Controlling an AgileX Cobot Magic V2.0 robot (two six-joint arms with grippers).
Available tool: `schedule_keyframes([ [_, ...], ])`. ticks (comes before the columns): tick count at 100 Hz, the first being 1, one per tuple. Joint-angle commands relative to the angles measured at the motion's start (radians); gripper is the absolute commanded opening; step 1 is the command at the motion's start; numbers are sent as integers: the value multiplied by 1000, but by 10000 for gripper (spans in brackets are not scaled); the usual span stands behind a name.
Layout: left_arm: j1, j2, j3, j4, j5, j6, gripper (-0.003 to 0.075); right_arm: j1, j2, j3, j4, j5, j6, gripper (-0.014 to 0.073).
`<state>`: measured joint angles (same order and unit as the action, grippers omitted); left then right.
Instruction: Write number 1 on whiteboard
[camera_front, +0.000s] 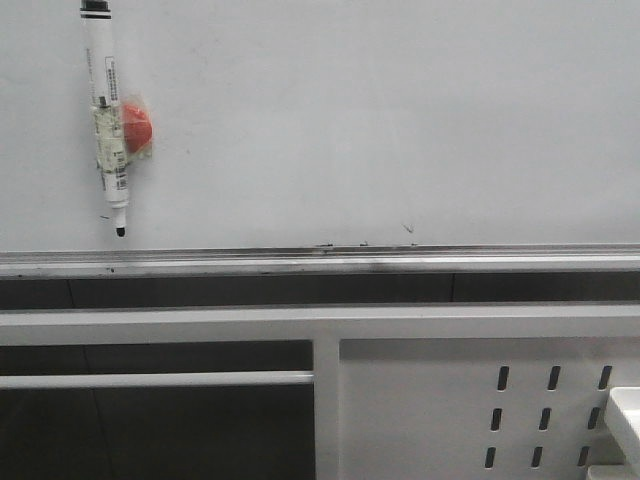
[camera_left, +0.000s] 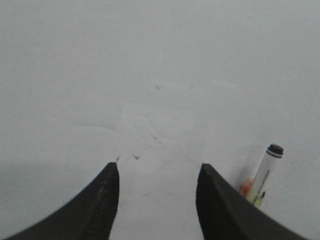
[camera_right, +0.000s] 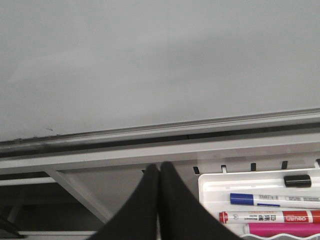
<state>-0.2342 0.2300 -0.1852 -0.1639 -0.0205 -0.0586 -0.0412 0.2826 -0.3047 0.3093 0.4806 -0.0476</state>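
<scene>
The whiteboard (camera_front: 380, 120) fills the upper front view, with its silver rail (camera_front: 320, 262) along the bottom edge. No stroke of the number 1 shows on it, only small black specks. A white marker (camera_front: 108, 110) hangs upright on the board at the left, beside a red magnet (camera_front: 137, 127), its black tip pointing down. My left gripper (camera_left: 159, 170) is open and empty, facing the whiteboard (camera_left: 150, 60), with the marker (camera_left: 265, 172) just beside one finger. My right gripper (camera_right: 160, 167) is shut and empty, below the rail (camera_right: 175, 127). Neither gripper shows in the front view.
A white tray (camera_right: 210, 182) beside my right gripper holds a blue marker (camera_right: 272, 199), a red marker (camera_right: 270, 217) and a pink one (camera_right: 282, 230). A white perforated metal panel (camera_front: 440, 410) and frame bars stand below the rail.
</scene>
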Motion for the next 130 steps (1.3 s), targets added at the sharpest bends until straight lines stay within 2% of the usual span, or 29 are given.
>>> schedule_keyframes([
  [1,-29,55,-11,13,-84,-6,336,2,15,-28,39,-102,-4,-59],
  [13,-81,122,34,32,-158,-5,336,2,15,-59,41,-94,-67,-59],
  [20,-129,178,62,32,-217,-49,336,2,15,-79,43,-83,-72,-59],
  [50,-352,529,101,116,-608,-42,335,2,15,-143,45,-80,-77,-59],
  [70,-367,827,101,25,-912,-22,336,2,15,-168,45,-27,-79,-59],
  [84,-367,1044,101,68,-1193,-31,336,2,15,-168,49,-26,-79,-59],
  [94,-367,1197,101,71,-1342,-44,335,2,15,-168,49,-28,-79,-59],
  [108,-367,1296,54,118,-1340,-64,335,2,15,-168,49,-31,-79,-59],
  [130,-367,1301,-18,113,-1340,-67,334,2,15,-168,49,-41,-79,-59],
])
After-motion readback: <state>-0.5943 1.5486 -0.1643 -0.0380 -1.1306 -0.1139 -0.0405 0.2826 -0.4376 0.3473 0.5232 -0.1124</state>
